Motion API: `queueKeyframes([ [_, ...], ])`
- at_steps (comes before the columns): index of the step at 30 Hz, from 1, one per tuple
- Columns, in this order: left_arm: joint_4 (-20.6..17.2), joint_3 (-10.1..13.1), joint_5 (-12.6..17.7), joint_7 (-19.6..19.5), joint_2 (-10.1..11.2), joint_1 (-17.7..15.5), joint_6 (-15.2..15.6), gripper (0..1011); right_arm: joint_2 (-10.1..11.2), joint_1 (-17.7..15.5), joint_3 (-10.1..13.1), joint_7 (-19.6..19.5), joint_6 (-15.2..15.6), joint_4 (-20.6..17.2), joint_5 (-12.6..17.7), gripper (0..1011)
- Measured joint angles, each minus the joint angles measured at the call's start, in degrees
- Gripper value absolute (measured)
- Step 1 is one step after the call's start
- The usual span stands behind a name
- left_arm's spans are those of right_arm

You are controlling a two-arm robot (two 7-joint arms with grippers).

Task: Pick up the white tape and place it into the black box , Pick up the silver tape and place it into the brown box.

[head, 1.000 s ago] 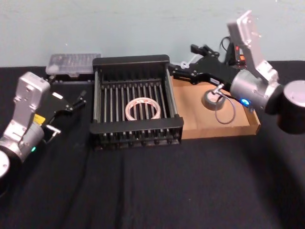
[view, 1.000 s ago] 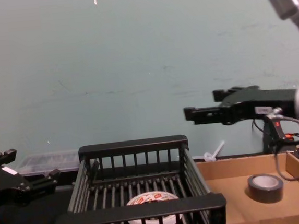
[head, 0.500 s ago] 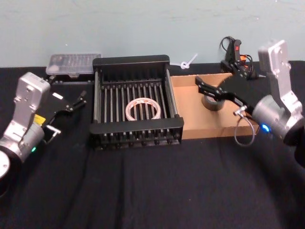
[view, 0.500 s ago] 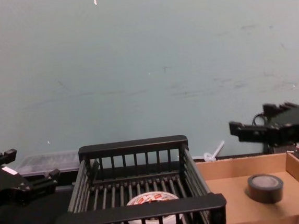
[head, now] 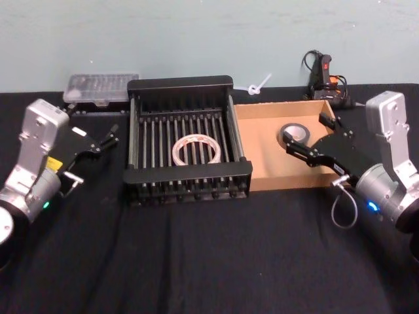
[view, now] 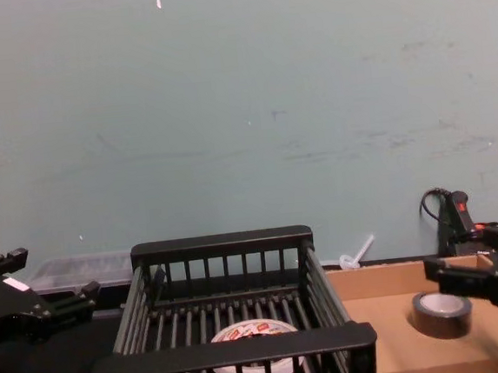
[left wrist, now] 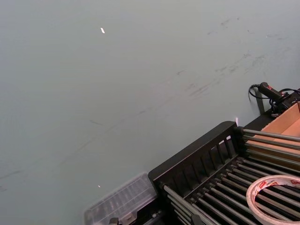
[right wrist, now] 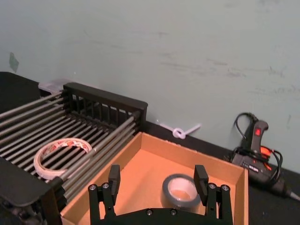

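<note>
Both rolls home: white tape (head: 195, 149) flat in black box (head: 180, 84), silver tape (head: 295, 135) in brown box (head: 262, 176), right end effector (head: 313, 137) spread empty at its four o'clock, left end effector (head: 110, 137) parked apart at nine o'clock.

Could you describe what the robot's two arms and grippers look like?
Both arms are silver-grey metal, each with a boxy silver wrist block. The left gripper and right gripper are black. A grey cable loops under the right wrist, beside a small blue light; the left wrist has a green light.
</note>
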Motion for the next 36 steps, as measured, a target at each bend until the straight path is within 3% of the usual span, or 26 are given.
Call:
queueKeyframes([
  [10,0.0,0.0,0.0,0.0,0.0,0.0,0.0,1001,-1.1,-0.6,0.8,0.5,0.8,1.4,-1.1,1000],
  [36,0.0,0.0,0.0,0.0,0.0,0.0,0.0,1002,-1.0,-0.5,0.7,0.7,0.8,1.3,-0.9,1000],
])
